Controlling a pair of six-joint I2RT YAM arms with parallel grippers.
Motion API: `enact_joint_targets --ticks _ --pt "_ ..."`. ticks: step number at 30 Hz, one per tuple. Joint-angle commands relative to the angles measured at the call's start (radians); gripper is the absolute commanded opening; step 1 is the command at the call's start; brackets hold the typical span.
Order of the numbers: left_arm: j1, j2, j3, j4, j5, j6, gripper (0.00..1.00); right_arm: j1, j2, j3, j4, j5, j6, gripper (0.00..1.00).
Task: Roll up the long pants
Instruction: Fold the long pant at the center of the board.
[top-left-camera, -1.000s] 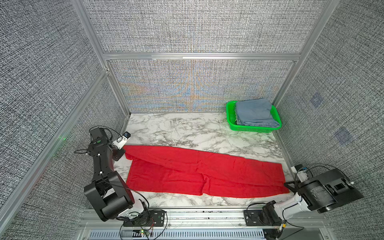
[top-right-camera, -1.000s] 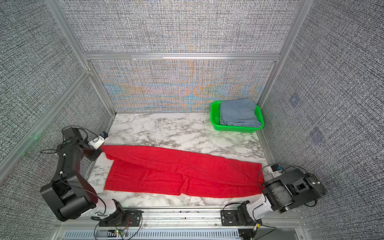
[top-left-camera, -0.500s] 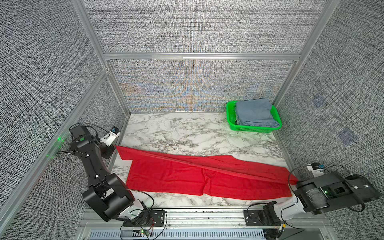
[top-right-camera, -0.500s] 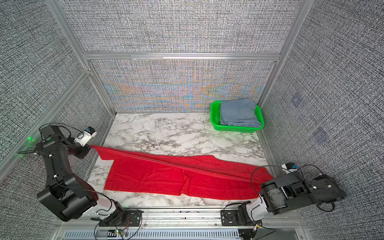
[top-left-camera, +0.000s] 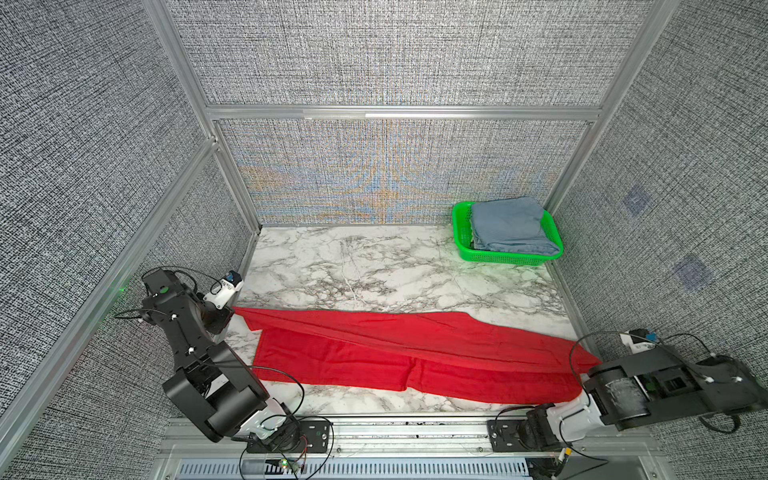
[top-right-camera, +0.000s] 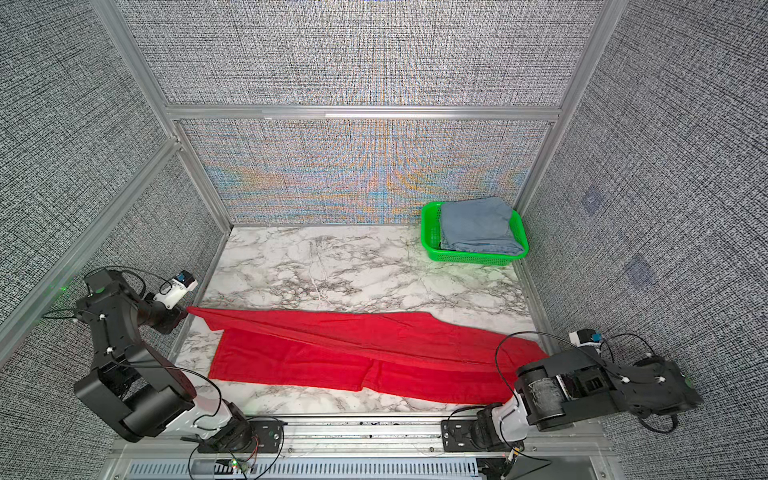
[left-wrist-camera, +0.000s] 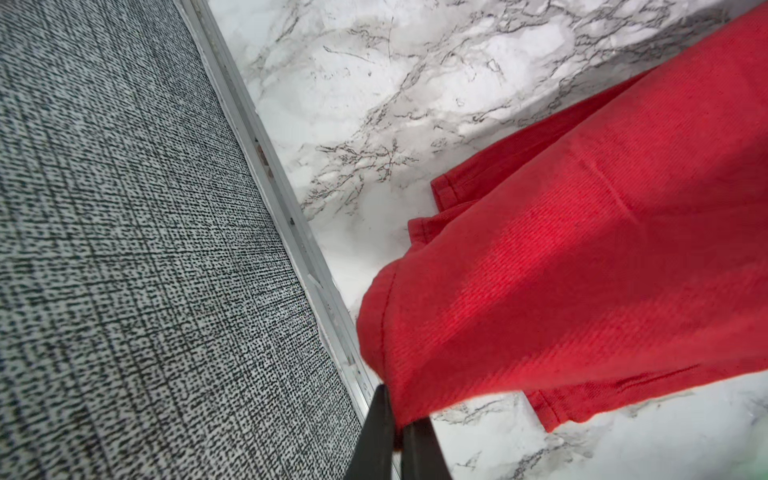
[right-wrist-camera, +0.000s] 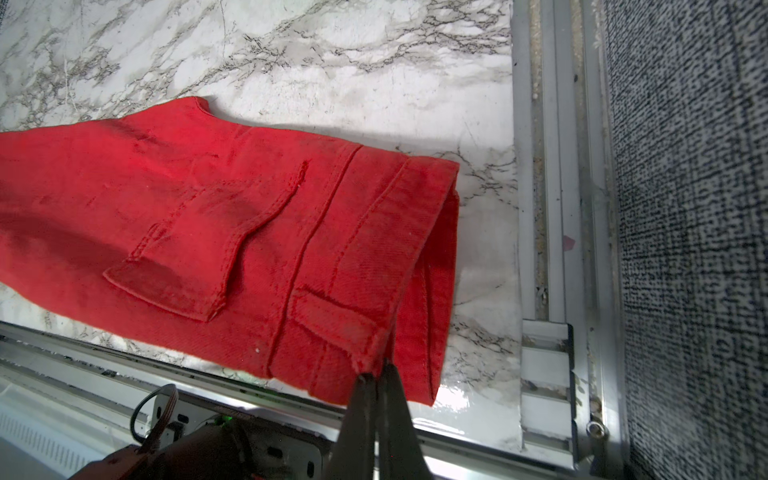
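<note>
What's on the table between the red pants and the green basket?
Nothing. In both top views only bare marble table separates the pants from the basket, which holds a folded blue-grey garment.

Right tool (right-wrist-camera: 377, 370) pinches the long pants (right-wrist-camera: 232, 232) waistband over marble table (right-wrist-camera: 332, 62)

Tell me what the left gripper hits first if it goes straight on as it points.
The long pants: the left gripper is shut on a leg end, and red cloth lies straight ahead. Past it, probably the marble table; depth unclear.
</note>
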Motion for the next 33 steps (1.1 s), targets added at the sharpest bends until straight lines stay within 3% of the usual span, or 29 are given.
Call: enact_joint_targets --ticks 1,21,33 --pt "0.012 -0.003 -0.013 0.04 -0.005 0.033 0.02 -0.028 0.012 0.0 0.07 0.018 -0.018 0.0" --pt "0.058 0.036 -0.126 0.13 -0.025 0.041 0.02 -0.15 0.067 -0.064 0.129 0.141 -0.077 0.0" --pt "0.068 0.021 -0.173 0.156 -0.029 0.046 0.02 -0.228 0.138 -0.007 0.165 0.172 -0.058 0.0"
